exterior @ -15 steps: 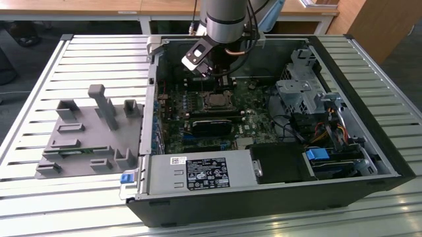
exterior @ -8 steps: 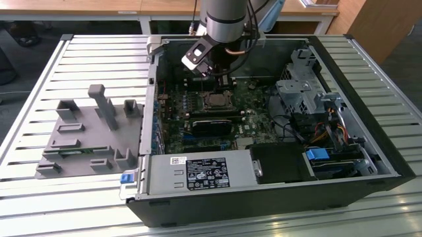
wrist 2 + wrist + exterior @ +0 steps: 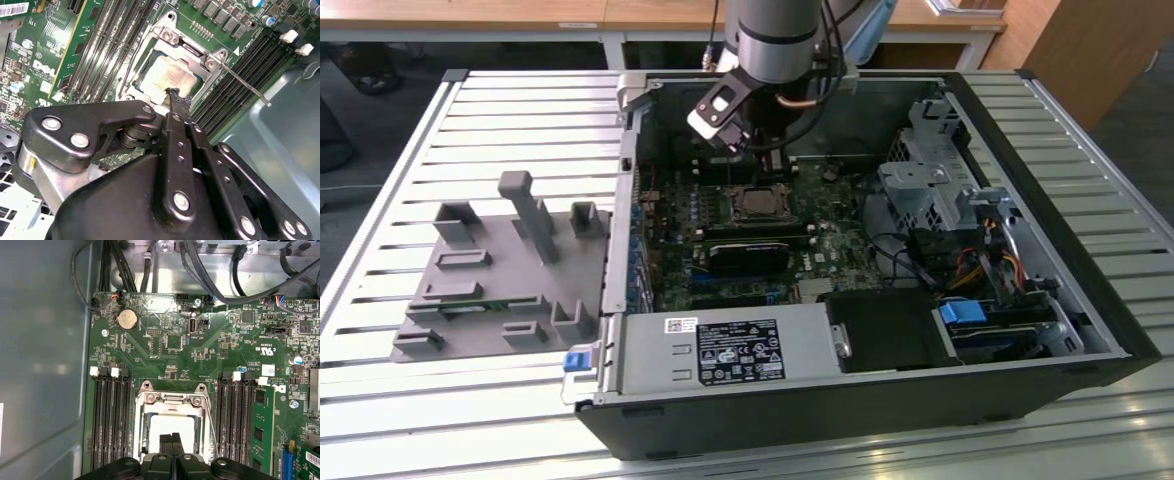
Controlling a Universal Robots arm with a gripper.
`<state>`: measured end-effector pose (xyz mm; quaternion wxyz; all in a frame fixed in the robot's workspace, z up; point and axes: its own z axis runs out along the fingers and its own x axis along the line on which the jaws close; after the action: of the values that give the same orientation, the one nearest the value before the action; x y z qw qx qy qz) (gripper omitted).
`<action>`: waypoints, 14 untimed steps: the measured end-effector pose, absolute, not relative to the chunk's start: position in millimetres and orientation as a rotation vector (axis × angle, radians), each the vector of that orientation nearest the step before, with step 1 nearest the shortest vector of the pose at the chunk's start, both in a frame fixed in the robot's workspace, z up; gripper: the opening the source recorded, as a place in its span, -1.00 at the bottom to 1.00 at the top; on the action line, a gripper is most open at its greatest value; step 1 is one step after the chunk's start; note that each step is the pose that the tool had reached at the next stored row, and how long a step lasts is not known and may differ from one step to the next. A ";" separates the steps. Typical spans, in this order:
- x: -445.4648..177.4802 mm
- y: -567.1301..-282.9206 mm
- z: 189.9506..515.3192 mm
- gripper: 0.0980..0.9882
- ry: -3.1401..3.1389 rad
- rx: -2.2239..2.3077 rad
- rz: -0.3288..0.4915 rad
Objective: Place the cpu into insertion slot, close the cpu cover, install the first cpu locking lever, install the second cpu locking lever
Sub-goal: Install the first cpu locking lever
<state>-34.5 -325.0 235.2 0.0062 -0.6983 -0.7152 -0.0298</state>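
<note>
Two black fingers [image 3: 166, 444] of the gripper [image 3: 172, 439] press together, pinching nothing. Pale silvery square cpu [image 3: 758, 204] sits framed by the thin silver metal cpu cover [image 3: 196, 59]. It lies at 6 o'clock from the tool in the exterior view, just under the tips.

arm [image 3: 771, 35] upright, hangs from above | wrist [image 3: 781, 62] angled | fingers [image 3: 166, 444] pressed tog., tips pointing down

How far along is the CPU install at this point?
Done: the cpu is seated, with the cpu cover lying closed over it. In hand: the gripper, jaws shut and empty, sits at the cover's edge. Left: one locking lever juts out to the side, apparently not latched.
</note>
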 end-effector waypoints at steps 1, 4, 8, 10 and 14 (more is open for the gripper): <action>-34.5 -325.0 235.7 -0.98 -2.238 -2.185 -0.093; -34.5 -325.0 236.9 -0.98 -2.238 -2.185 -0.093; -34.5 -325.0 238.6 -0.98 -2.238 -2.185 -0.093; -34.5 -325.0 239.3 -0.98 -2.238 -2.185 -0.093; -34.5 -325.0 240.6 -0.98 -2.238 -2.185 -0.093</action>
<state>-34.5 -325.0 240.6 0.0062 -0.6982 -0.7152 -0.0299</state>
